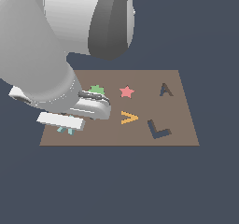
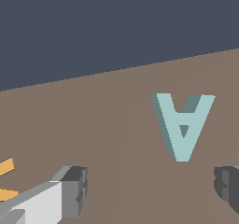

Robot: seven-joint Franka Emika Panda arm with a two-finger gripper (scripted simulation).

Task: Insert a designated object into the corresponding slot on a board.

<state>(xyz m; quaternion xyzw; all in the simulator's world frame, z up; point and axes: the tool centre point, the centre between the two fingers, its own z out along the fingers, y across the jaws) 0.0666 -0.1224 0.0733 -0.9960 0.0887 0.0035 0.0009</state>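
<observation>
Dark blue-grey ground carries the flat brown board (image 1: 182, 125), where the open gripper (image 2: 151, 190) hovers over the ungrasped light teal "A" block (image 2: 183, 125), its dark A-shaped slot (image 1: 165, 89) empty.

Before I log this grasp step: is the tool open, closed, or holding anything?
Tool: open, holding nothing; the teal letter A lies on the board beyond its fingertips.

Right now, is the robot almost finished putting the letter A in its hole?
Not yet. Nothing is placed: the A-shaped slot on the brown board is empty. In hand: the end effector hovers open over the teal letter A, which lies flat on the board beyond the fingertips, not gripped. Left to do: grasp it, carry it across to the slot and drop it in.
</observation>
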